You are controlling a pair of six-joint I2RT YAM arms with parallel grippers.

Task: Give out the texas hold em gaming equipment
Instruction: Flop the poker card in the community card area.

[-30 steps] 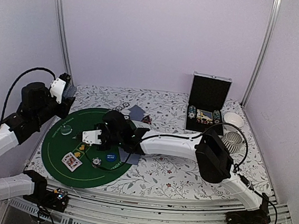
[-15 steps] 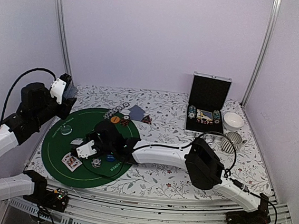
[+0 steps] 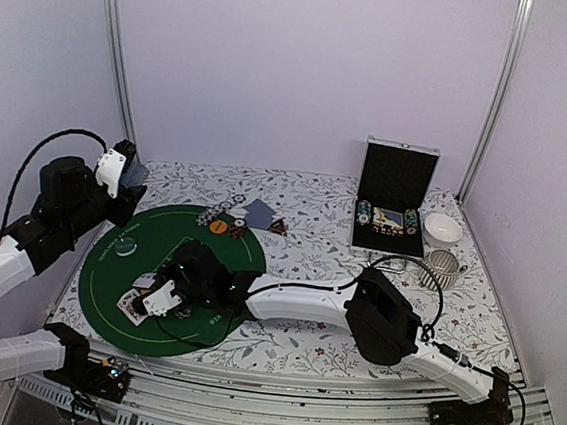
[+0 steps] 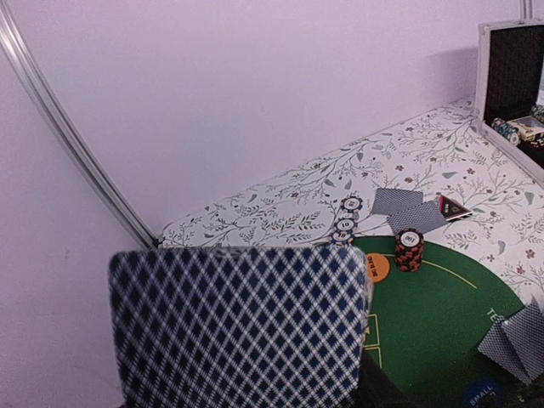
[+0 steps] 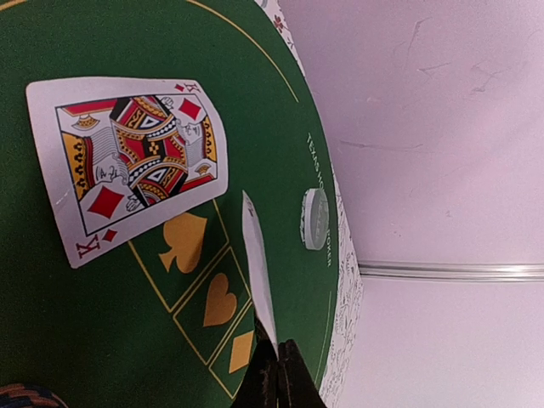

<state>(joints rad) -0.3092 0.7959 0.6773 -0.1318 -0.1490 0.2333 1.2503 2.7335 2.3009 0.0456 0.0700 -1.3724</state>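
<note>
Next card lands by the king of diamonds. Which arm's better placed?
Right, likely. The right gripper is shut on a card over the green mat, beside the king of diamonds. The left gripper holds the deck, raised beyond the mat's edge.

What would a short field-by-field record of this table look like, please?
Surface: round green mat on floral cloth
Left jaws: holding a deck of cards, raised at the mat's far left
Right jaws: shut on one card, edge-on over the mat
Face up: king of diamonds, on the mat
Mat's far edge: chip stack, orange disc
Case: open, back right
</note>
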